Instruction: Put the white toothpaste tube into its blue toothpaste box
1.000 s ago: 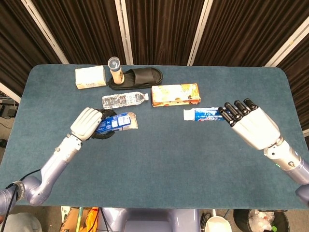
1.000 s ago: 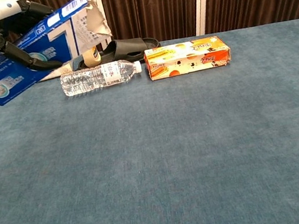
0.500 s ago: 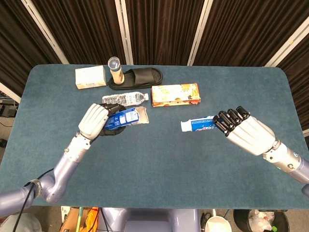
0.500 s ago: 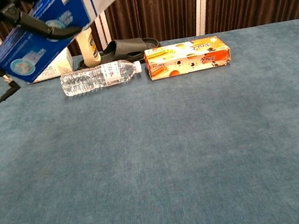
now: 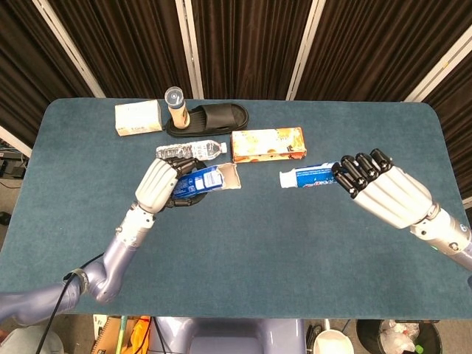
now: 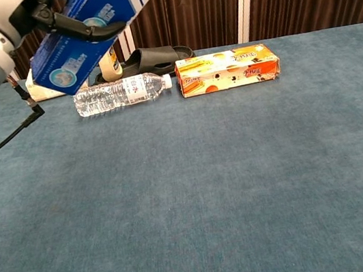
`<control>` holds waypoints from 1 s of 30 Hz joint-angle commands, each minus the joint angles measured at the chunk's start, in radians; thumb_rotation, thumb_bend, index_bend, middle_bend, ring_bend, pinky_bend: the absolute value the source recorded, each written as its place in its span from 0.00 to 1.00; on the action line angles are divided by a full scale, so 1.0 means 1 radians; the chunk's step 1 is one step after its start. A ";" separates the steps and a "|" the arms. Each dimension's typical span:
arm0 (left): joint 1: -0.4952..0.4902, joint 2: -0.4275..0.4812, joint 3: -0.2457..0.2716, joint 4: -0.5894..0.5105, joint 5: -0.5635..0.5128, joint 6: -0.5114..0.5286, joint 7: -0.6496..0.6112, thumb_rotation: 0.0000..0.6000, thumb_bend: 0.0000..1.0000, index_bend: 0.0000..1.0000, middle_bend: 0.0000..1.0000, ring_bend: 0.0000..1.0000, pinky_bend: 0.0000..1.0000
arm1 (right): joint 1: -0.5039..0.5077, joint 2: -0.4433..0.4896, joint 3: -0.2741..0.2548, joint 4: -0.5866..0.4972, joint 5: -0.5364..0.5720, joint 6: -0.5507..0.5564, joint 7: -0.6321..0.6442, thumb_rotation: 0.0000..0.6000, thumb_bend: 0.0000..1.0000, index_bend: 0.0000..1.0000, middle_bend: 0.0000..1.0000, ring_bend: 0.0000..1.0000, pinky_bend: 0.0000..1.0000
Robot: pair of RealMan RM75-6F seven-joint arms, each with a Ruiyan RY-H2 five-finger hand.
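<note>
Now my left hand (image 5: 159, 184) grips the blue cardboard toothpaste box (image 5: 208, 179), lifted off the teal cloth table (image 5: 243, 243), its open flap end pointing toward my right side. My right hand (image 5: 383, 190) pinches the white plastic toothpaste tube (image 5: 308, 176) by its tail, cap toward the box, a bare gap between them. Behind lie a clear water bottle (image 6: 119, 94) and an orange carton (image 6: 227, 69); the near tabletop lies bare.

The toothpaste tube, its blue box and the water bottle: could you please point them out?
toothpaste tube (image 5: 306, 176), head view, middle of its body.
blue box (image 5: 203, 180), head view, printed side near its open end.
water bottle (image 6: 116, 94), chest view, label.
</note>
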 commanded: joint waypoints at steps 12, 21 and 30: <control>-0.076 0.010 -0.042 -0.085 -0.066 -0.099 0.097 1.00 0.43 0.48 0.60 0.58 0.62 | 0.029 0.007 0.013 0.023 -0.021 0.015 -0.046 1.00 0.60 0.88 0.86 0.81 0.74; -0.105 0.009 -0.054 -0.110 -0.095 -0.129 0.130 1.00 0.43 0.48 0.60 0.58 0.62 | 0.031 -0.007 0.012 0.047 -0.009 0.029 -0.045 1.00 0.60 0.88 0.86 0.80 0.74; -0.133 0.012 -0.072 -0.125 -0.140 -0.168 0.167 1.00 0.43 0.48 0.60 0.58 0.62 | 0.037 -0.014 0.004 0.056 -0.012 0.031 -0.045 1.00 0.60 0.88 0.86 0.80 0.74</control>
